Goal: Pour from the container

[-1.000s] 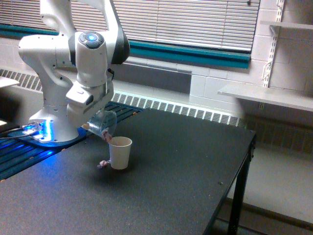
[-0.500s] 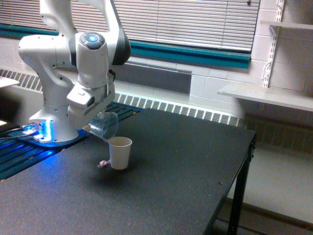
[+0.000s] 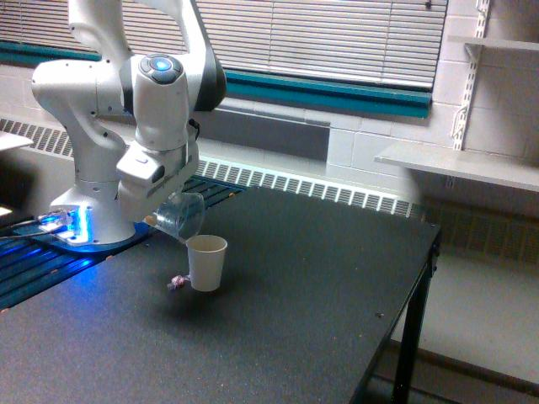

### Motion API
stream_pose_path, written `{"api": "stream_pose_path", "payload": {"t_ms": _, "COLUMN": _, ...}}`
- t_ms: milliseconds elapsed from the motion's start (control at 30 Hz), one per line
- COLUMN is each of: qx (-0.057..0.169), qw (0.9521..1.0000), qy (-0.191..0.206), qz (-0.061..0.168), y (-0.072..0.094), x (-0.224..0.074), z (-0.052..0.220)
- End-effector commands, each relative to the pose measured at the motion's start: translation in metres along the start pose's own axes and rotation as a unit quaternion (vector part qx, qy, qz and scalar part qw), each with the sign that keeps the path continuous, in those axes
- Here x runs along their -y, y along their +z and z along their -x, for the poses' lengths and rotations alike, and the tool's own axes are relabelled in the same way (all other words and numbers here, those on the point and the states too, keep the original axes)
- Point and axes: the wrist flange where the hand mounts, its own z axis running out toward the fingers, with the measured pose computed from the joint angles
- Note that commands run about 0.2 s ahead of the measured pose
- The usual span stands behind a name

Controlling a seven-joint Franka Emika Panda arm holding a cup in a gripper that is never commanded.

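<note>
The container [image 3: 178, 215] is being held tilted in the gripper [image 3: 160, 215], mouth pointing down and toward the exterior view's right. The fingers are being hidden by the wrist housing and the clear wall, so it cannot be told directly how they are standing; the tumbler is being carried, so a pinch on it is judged. Just below and slightly toward the exterior view's right of the gripper, a white paper cup [image 3: 206, 262] is standing upright on the black table [image 3: 320, 286]; the tumbler's lip is being kept just above the cup rim, apart from it. No bits are being seen falling now, and whether any are left inside the tumbler is too blurred to tell. A small pinkish clump [image 3: 176, 283] is lying on the table beside the cup base, below the gripper, judged as spill. Pour is judged mostly done or near done; righting the tumbler is being left.
</note>
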Motion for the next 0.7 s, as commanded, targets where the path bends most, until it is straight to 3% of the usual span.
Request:
{"api": "stream_pose_path", "payload": {"t_ms": 33, "qx": -0.012, "qw": 0.9999, "qy": 0.000, "qz": 0.000, "y": -0.009, "x": 0.006, "z": -0.006}}
{"api": "stream_pose_path", "payload": {"t_ms": 700, "qx": -0.044, "qw": 0.9990, "qy": 0.003, "qz": -0.001, "y": -0.033, "x": 0.022, "z": -0.010}}
